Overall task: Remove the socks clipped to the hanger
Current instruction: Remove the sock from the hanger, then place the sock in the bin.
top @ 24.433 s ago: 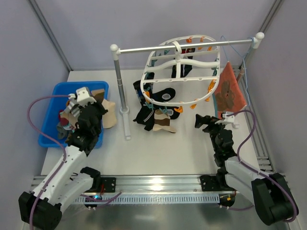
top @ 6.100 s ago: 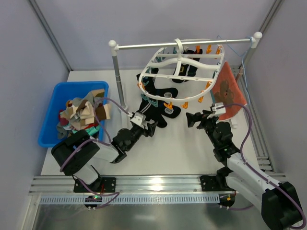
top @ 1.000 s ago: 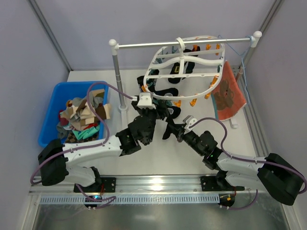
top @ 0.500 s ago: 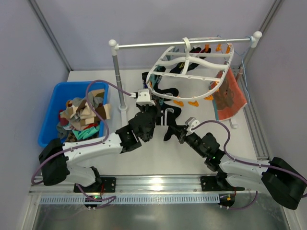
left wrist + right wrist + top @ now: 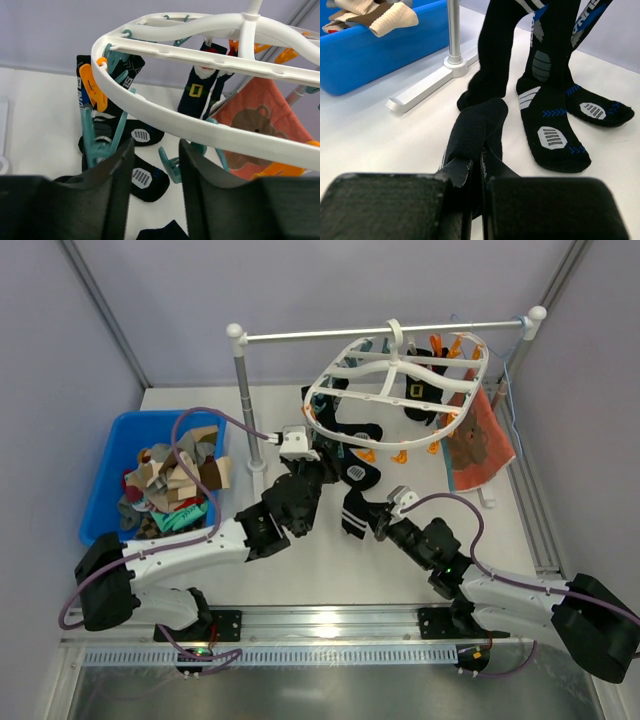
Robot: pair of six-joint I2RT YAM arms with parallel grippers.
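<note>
Black fabric sock (image 5: 477, 127), already off the hanger, sits clenched in right gripper (image 5: 481, 162); left gripper (image 5: 155, 150) gapes at white plastic hanger (image 5: 200, 132)'s eight-o'clock rim; takes the held sock next.

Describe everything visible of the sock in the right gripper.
The sock is black, soft knit fabric, folded and bunched where the right gripper is shut on it. The top view shows white stripes on it. It is close to other black socks near the hanger; it is no longer clipped on.
</note>
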